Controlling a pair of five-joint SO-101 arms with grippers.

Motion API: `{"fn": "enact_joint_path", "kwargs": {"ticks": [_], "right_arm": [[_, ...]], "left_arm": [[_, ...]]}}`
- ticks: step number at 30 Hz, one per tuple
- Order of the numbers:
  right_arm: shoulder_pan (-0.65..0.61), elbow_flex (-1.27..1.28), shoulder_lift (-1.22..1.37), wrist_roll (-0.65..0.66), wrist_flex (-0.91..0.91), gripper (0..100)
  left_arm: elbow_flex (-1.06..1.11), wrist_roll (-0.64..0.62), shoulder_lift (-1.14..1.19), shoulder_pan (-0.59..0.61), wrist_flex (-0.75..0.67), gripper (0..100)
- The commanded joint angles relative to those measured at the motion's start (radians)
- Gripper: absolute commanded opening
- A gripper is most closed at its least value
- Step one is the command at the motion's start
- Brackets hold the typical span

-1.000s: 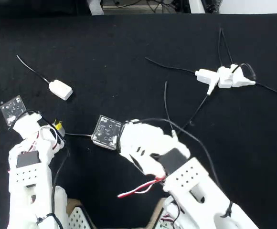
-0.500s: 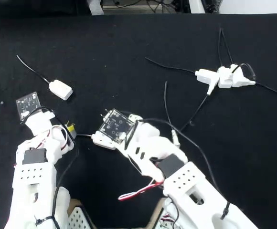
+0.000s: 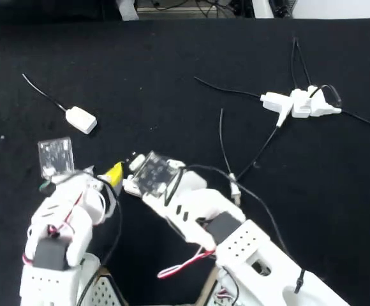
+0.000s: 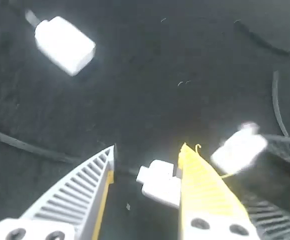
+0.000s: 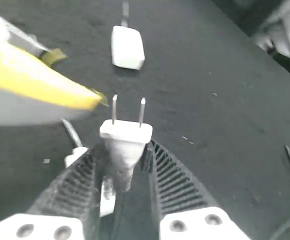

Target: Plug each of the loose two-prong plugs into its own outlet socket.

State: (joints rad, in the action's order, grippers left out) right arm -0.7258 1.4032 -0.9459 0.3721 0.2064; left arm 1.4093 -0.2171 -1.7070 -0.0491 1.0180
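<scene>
Desk point(image 3: 172, 57): black matt cloth that soaks up the light. In the high view it is lit evenly from above, with no hard shadows on it. The arms and the adapter point(image 3: 81, 119) on the left are washed out to plain white, their surface detail lost. A mostly dark band of room runs along the far edge, bright only at the right.

Left wrist view: dim overall, and the white parts glow against the dark cloth.

Right wrist view: brighter, and the cloth shows a grey sheen. The plug point(image 5: 125, 137) is lit from above, its prongs glint, and deep shade lies beneath it.

White plug point(image 5: 125, 136), black table point(image 3: 172, 57).
</scene>
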Motion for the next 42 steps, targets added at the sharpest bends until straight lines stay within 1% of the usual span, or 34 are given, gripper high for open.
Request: {"fn": "enact_joint_path", "kwargs": {"ticks": [1,3,10,11,14,16,19,24,29,32,35,37,42], "right_arm": [[-0.061,-0.007,-0.028,-0.006,-0.002,1.0],[-0.066,-0.018,-0.028,-0.006,0.018,1.0],[-0.066,-0.024,-0.028,-0.006,0.049,1.0],[-0.066,-0.028,-0.028,-0.006,0.063,1.0],[-0.066,-0.035,-0.028,-0.006,0.084,1.0],[-0.068,-0.042,-0.028,-0.006,0.1,1.0],[-0.068,-0.056,-0.028,-0.006,0.11,1.0],[-0.068,-0.059,-0.028,-0.006,0.11,1.0],[-0.069,-0.062,-0.028,-0.006,0.13,1.0],[-0.069,-0.062,-0.031,-0.006,0.129,1.0],[-0.069,-0.071,-0.036,-0.006,0.13,1.0],[-0.064,-0.084,-0.036,-0.006,0.144,1.0],[-0.068,-0.133,-0.038,-0.006,0.212,1.0]], "left_arm": [[-0.001,0.04,-0.101,-0.051,0.029,21],[-0.035,0.04,-0.061,-0.053,0.04,21],[-0.061,0.041,-0.057,-0.042,0.04,21],[-0.061,0.041,-0.057,-0.019,0.021,21],[-0.051,0.032,-0.057,0.099,-0.043,21],[-0.051,0.011,-0.057,0.136,-0.048,21],[-0.061,-0.008,-0.057,0.105,-0.026,21],[-0.114,-0.003,-0.057,-0.027,0.063,21],[-0.139,0.104,-0.057,-0.074,0.077,21],[-0.051,0.153,-0.057,-0.107,0.028,21],[0.05,0.195,-0.057,-0.102,-0.057,21],[0.081,0.195,-0.057,-0.081,-0.092,21],[0.09,0.195,-0.057,-0.041,-0.106,21]]}}
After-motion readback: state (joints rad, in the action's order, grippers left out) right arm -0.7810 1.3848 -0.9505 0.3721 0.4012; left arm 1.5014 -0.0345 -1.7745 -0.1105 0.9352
